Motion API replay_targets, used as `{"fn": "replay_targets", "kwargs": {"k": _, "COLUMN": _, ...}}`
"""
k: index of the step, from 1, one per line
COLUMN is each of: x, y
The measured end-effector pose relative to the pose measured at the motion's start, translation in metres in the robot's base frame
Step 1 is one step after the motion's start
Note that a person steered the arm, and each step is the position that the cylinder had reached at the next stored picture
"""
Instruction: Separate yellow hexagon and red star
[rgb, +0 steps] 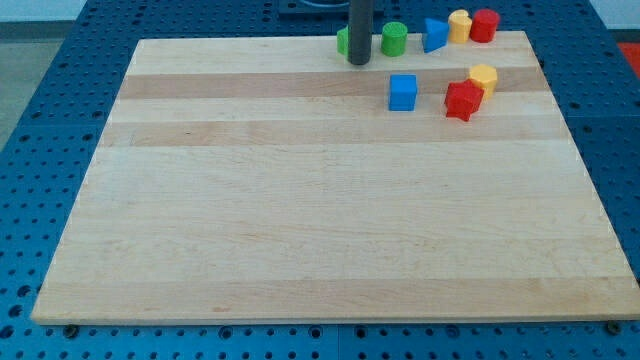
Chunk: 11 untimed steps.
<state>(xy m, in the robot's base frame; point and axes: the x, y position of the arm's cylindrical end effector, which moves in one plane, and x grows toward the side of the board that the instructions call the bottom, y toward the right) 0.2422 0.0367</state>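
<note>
A: Yellow hexagon (484, 77) first: where does it sit?

B: Near the view's top right of the wooden board (300, 220), touching the red star (463, 100), which lies just below it and a little toward the view's left. The two are pressed together.

A: And the rod?

B: The dark rod comes down from the view's top edge, and its tip (358, 62) rests close to the board's far edge, well to the view's left of that pair. It carries no pincer, so there is no open or closed state to tell.

A: What is beside the tip?

B: A green block (342, 41) shows partly from behind the rod on the view's left; its shape cannot be made out. A green cylinder (393, 39) stands just to the view's right of the rod.

A: Other pieces?

B: A blue cube (402, 92) lies between the tip and the red star. Along the far edge, rightward from the green cylinder, sit a blue triangular block (434, 35), a yellow block (459, 26) and a red block (484, 25), the last two touching.
</note>
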Motion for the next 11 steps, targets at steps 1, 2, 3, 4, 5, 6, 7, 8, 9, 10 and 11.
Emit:
{"fn": "replay_targets", "kwargs": {"k": 1, "x": 0.0, "y": -0.002}}
{"fn": "replay_targets", "kwargs": {"k": 2, "x": 0.0, "y": -0.002}}
{"fn": "replay_targets", "kwargs": {"k": 3, "x": -0.003, "y": -0.002}}
{"fn": "replay_targets", "kwargs": {"k": 4, "x": 0.01, "y": -0.002}}
{"fn": "replay_targets", "kwargs": {"k": 5, "x": 0.076, "y": -0.002}}
{"fn": "replay_targets", "kwargs": {"k": 6, "x": 0.146, "y": 0.008}}
{"fn": "replay_targets", "kwargs": {"k": 7, "x": 0.171, "y": 0.042}}
{"fn": "replay_targets", "kwargs": {"k": 8, "x": 0.175, "y": 0.086}}
{"fn": "replay_targets", "kwargs": {"k": 9, "x": 0.148, "y": 0.125}}
{"fn": "replay_targets", "kwargs": {"k": 10, "x": 0.151, "y": 0.134}}
{"fn": "replay_targets", "kwargs": {"k": 11, "x": 0.165, "y": 0.149}}
